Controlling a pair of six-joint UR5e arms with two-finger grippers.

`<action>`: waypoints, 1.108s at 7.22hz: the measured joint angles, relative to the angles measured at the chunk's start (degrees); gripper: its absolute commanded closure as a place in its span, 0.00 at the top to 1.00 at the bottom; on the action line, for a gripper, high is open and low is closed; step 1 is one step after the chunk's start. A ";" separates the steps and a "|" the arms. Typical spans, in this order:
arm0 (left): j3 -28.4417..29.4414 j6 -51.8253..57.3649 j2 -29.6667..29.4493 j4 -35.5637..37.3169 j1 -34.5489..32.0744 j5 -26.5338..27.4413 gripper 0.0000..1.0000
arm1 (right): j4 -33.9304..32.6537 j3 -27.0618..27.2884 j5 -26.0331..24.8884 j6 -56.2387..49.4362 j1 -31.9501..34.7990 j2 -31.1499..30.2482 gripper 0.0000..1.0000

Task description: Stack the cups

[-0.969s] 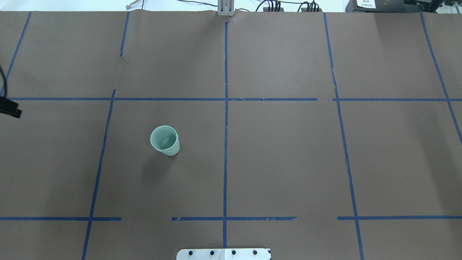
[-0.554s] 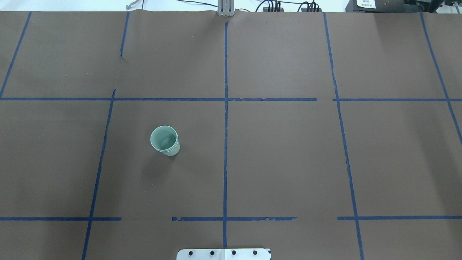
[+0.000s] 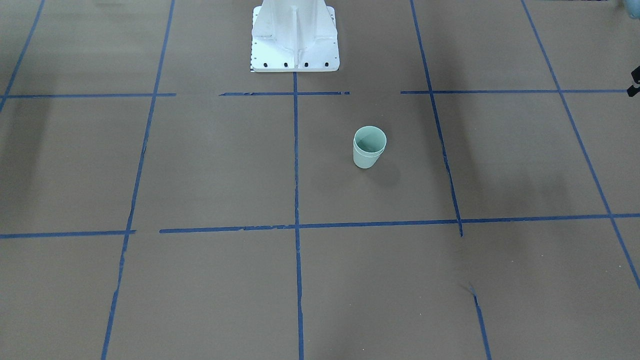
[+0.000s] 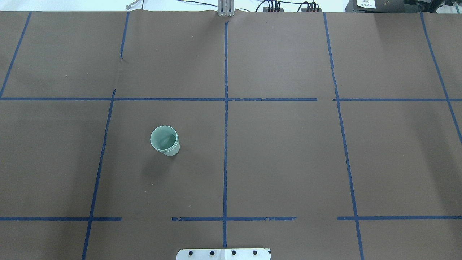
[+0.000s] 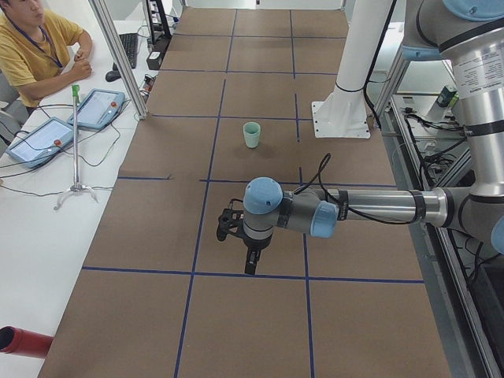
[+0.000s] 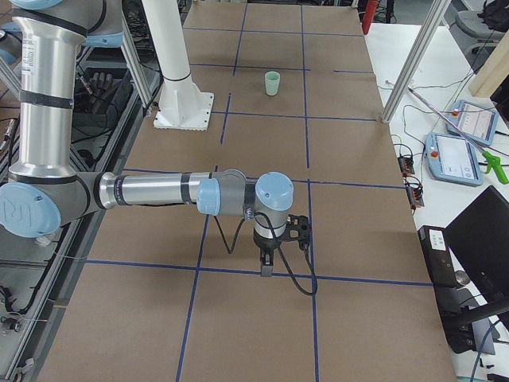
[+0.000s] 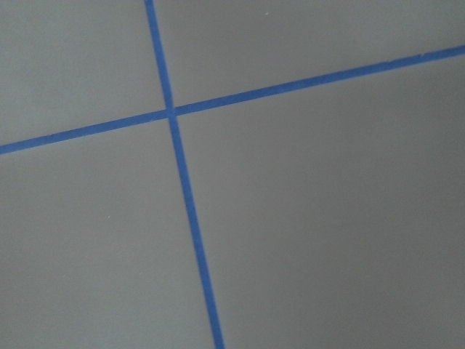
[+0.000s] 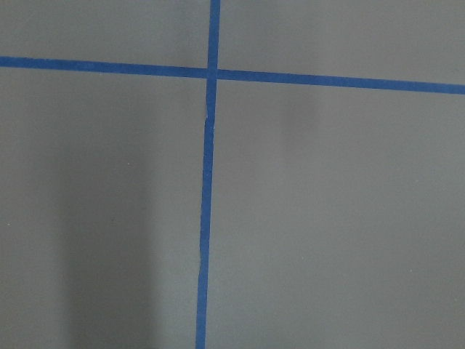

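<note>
The left gripper [image 5: 250, 266] hangs fingers-down over the brown paper-covered table [image 4: 288, 162], well apart from the work, and the right gripper [image 6: 266, 269] does likewise at the opposite end. From these side views I cannot tell how wide either pair of fingers stands, though nothing seems held. On the robot's left half, the two small pale mint-green tapered plastic cups [image 4: 165, 141] stand upright, one nested inside the other, double rim showing. Stacking looks done. The next move calls only for parking both arms clear of the stack.
</note>
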 measured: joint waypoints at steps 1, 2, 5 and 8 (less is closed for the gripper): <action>1.82 0.00 -0.43 -0.26 0.00 0.18 1.00 | 0.00 0.00 0.00 0.00 -0.01 -0.01 1.00; 2.62 0.09 -0.94 -0.42 -0.06 0.23 1.00 | 0.00 0.00 0.00 0.00 -0.03 -0.01 1.00; 2.05 0.34 -1.20 -0.53 -0.15 0.04 1.00 | 0.00 0.00 0.00 0.00 -0.04 0.01 1.00; 1.83 0.38 -1.27 -0.59 -0.17 0.00 1.00 | 0.00 0.00 0.00 0.00 -0.02 0.02 1.00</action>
